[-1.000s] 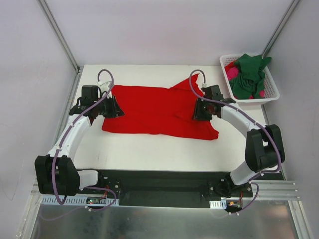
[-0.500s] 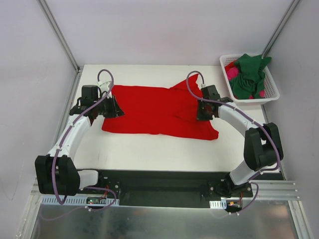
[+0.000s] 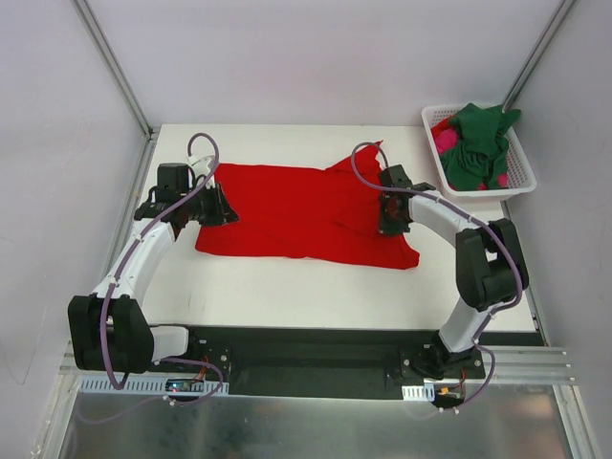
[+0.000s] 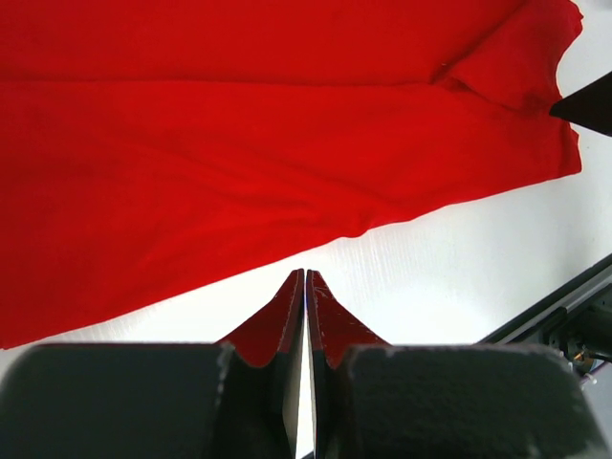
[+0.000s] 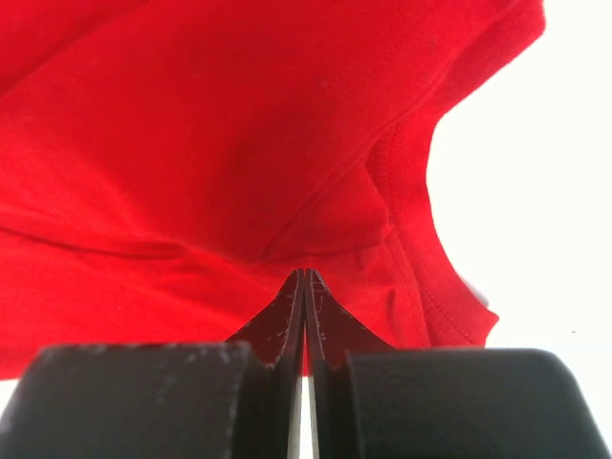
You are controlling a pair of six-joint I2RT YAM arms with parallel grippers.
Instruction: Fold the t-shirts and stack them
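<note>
**A:** Where does our work lie?

**B:** On the white surface (image 3: 287, 287). The red t-shirt (image 3: 287, 206) is spread across its middle from left to right. It is mostly flat, with a sleeve bunched up at the far right and folds along the right end. We judge it is laid out to be folded first.

**A:** What else do we have around?

**B:** The white basket (image 3: 488, 192) sits at the far right corner of the surface, apart from the red t-shirt. The green t-shirt (image 3: 478, 143) is heaped on top in it, and the magenta t-shirt (image 3: 446, 140) peeks out at its left. We have nothing stacked yet.

**A:** Do we hold the cloth?

**B:** The left hand (image 3: 228, 211) sits at the shirt's left end with its jaws pressed together. In its wrist view the tips are well above the cloth, so we take it to be empty. The right hand (image 3: 386, 221) is at the right end, shut over the red cloth near the sleeve seam, holding none of it. Once we have one grip at each end, we can lift the cloth or pull it taut.

**A:** Is anything in our way?

**B:** Only the shirt lies between the hands. The rumpled right end may need smoothing, and we should mind the basket if the right arm swings wide.
</note>
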